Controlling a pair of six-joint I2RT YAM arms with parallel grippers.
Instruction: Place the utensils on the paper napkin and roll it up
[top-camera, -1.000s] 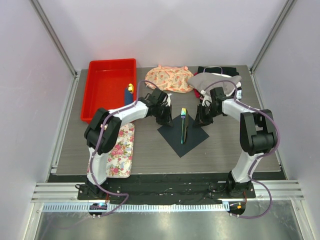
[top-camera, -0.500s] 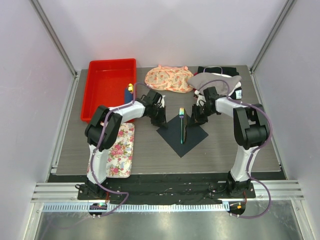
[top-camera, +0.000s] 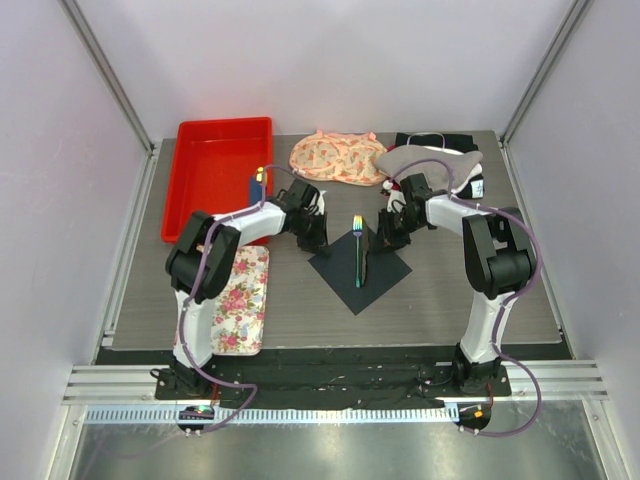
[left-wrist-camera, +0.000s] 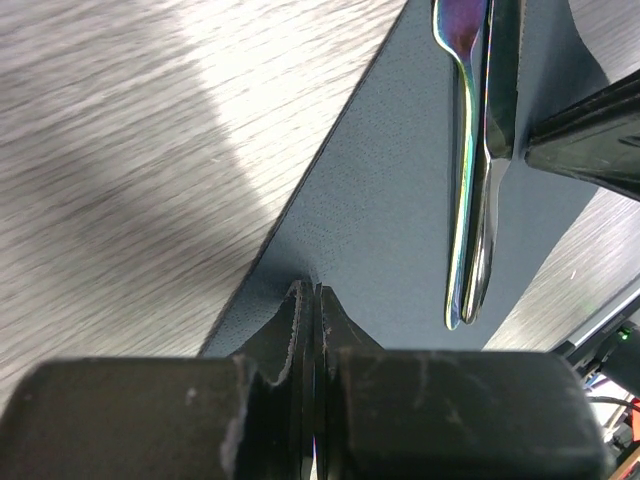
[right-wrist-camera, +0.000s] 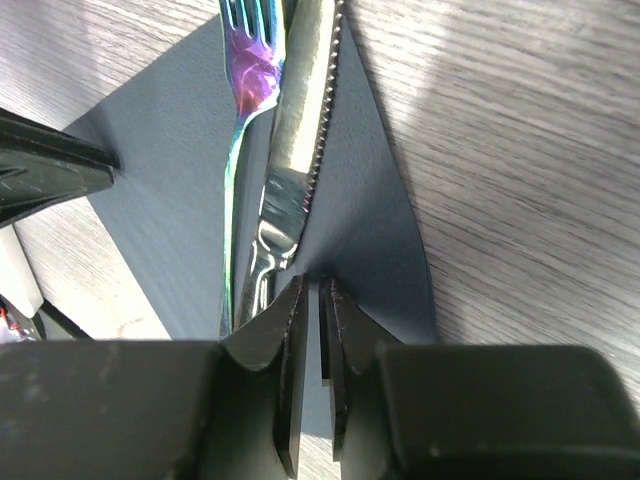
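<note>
The paper napkin (top-camera: 372, 283) lies as a dark diamond on the table between my arms. The fork (top-camera: 357, 232) and the knife (top-camera: 363, 266) lie side by side along its middle, tines toward the back. My left gripper (top-camera: 314, 240) is shut on the napkin's upper left edge (left-wrist-camera: 400, 230), with the fork (left-wrist-camera: 465, 180) and knife (left-wrist-camera: 497, 90) just beyond. My right gripper (top-camera: 388, 238) is slightly open at the napkin's upper right edge (right-wrist-camera: 385, 250), right beside the knife (right-wrist-camera: 300, 130) and fork (right-wrist-camera: 245, 90). Both edges are lifted slightly.
A red bin (top-camera: 200, 160) with a blue yellow-tipped stick (top-camera: 258, 181) stands back left. A floral tray (top-camera: 242, 300) lies front left. A floral cloth (top-camera: 335, 157), a grey cloth (top-camera: 425, 160) and a folded black cloth (top-camera: 452, 141) lie along the back.
Both grippers have moved left. The napkin with the fork and knife has shifted slightly left with them.
</note>
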